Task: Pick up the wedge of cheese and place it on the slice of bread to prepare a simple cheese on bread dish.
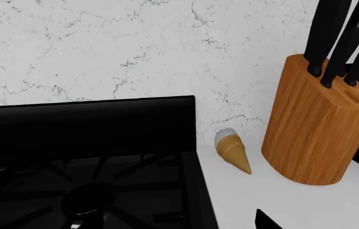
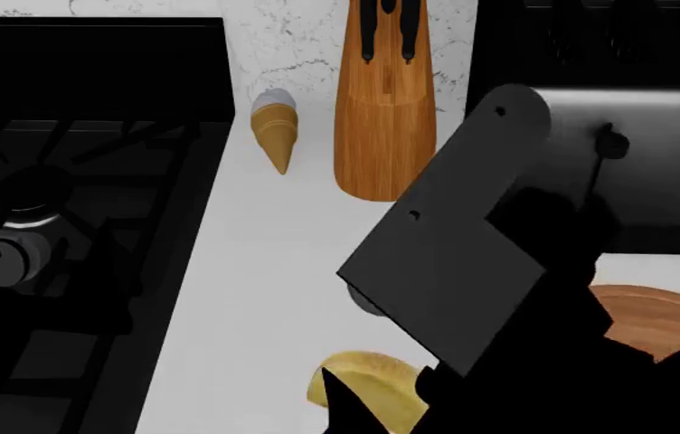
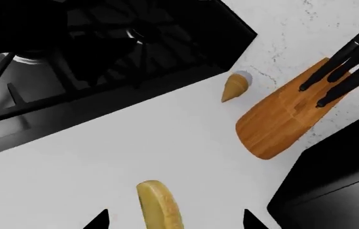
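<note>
The wedge of cheese (image 3: 159, 206) is a pale yellow half-round piece standing on its edge on the white counter; the head view shows it (image 2: 371, 389) at the bottom, partly behind my right arm. My right gripper (image 3: 174, 223) is open, one fingertip on each side of the wedge with a gap to both. My left gripper (image 1: 173, 225) hangs open over the stove's edge with nothing between its fingers. Only one of its fingertips (image 1: 265, 222) stands out, against the counter. The slice of bread is out of view.
A black gas stove (image 2: 62, 181) fills the left. A small tan cone (image 2: 274, 131) and a wooden knife block (image 2: 382, 117) stand by the marble back wall. A black appliance (image 2: 629, 163) sits at right, with a round wooden board (image 2: 665, 316) below it, partly behind my right arm.
</note>
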Tool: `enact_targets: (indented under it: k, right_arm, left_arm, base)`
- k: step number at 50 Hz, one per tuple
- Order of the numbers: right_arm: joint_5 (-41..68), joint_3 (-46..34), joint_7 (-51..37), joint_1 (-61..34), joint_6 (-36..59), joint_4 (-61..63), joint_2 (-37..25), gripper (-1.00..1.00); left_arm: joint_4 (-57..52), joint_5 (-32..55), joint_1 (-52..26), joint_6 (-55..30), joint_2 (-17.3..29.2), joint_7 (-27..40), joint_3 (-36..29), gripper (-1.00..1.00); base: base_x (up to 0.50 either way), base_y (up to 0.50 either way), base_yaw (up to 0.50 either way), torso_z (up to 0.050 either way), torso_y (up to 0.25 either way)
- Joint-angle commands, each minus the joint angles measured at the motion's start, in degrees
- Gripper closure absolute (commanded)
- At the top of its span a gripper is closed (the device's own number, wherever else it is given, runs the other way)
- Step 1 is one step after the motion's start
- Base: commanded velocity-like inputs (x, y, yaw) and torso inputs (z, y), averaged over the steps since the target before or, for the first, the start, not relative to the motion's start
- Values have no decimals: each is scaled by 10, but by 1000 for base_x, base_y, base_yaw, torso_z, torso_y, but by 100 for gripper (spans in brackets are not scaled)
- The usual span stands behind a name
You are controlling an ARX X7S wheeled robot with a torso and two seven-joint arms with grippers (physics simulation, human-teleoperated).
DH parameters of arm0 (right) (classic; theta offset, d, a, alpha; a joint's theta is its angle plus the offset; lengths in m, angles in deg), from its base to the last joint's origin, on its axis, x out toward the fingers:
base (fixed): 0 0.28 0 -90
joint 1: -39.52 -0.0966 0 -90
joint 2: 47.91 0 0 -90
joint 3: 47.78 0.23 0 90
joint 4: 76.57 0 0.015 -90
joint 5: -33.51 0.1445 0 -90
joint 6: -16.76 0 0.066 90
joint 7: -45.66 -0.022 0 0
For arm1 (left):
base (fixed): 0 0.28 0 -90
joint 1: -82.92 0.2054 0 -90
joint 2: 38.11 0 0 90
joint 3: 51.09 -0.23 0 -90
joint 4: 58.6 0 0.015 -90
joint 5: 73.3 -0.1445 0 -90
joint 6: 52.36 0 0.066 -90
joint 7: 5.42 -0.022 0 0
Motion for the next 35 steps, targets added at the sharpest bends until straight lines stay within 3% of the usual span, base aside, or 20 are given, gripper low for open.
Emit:
enact_targets:
  k: [1,15,35]
  right_arm:
    - [-62,-110,134,-97,8,-45,-31,-100]
    - [-248,-183,332,-87,-21,-75,-25,-100]
    - [-370,-251,430,-44,-71,-104,-13,-100]
  left_arm:
    - [1,2,2,4,2,2,-1,-100]
    - [0,6,1,4,4,6,0,-100]
    - [0,12,-1,-3,7,12,-2,-100]
  base:
    - [0,0,0,0,0]
    - [0,0,0,0,0]
    - [0,0,0,0,0]
